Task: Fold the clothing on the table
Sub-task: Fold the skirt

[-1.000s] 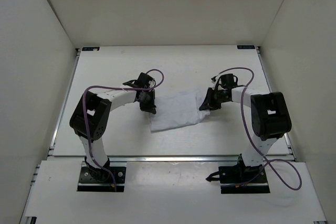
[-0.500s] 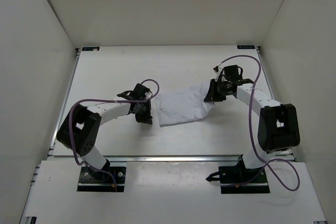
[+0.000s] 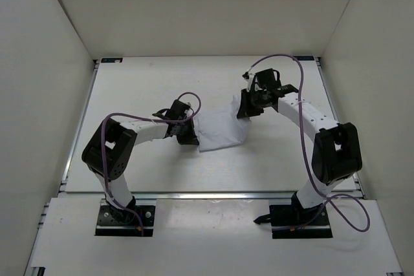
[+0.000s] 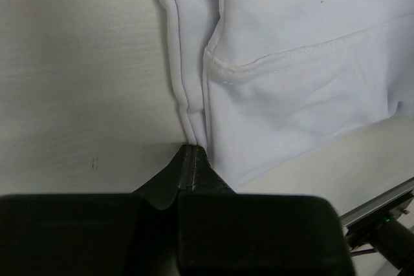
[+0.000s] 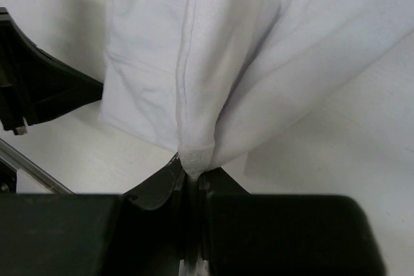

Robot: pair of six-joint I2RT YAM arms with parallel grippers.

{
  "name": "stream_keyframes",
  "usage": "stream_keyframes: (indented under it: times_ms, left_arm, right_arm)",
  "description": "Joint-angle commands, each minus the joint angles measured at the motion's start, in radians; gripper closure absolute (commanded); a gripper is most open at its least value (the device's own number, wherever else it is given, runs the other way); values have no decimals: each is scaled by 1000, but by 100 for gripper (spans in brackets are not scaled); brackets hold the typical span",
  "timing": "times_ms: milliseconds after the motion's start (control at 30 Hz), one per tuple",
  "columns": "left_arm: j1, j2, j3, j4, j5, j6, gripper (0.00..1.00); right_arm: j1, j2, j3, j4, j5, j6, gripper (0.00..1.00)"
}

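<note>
- right end effector (image 5: 191, 176) pinches a lifted clothing (image 3: 223, 130) corner; fold looks partway done
- left end effector (image 4: 192, 153) closed, hem at its tips, grip unclear
- clothing between both on surface (image 3: 129, 95); laying flat remains

No readable text, label or number shows in any view

The white clothing (image 3: 223, 132) lies bunched on the matte white surface (image 3: 142, 88), wrinkled. Its right end is raised and gathered into a fold.
</note>
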Motion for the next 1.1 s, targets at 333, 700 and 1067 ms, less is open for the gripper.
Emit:
stream_keyframes:
  times_ms: [333,700,1067]
  left_arm:
    - [13,68,-25,184,21,-142,100]
    - [62,67,-49,189,60,-117,100]
    - [92,62,-34,167,86,-83,100]
  right_arm:
    - [174,163,199,47,-28,108,100]
    - [240,301,239,95,-77,174,100]
    - [220,282,244,176,-183,249,35]
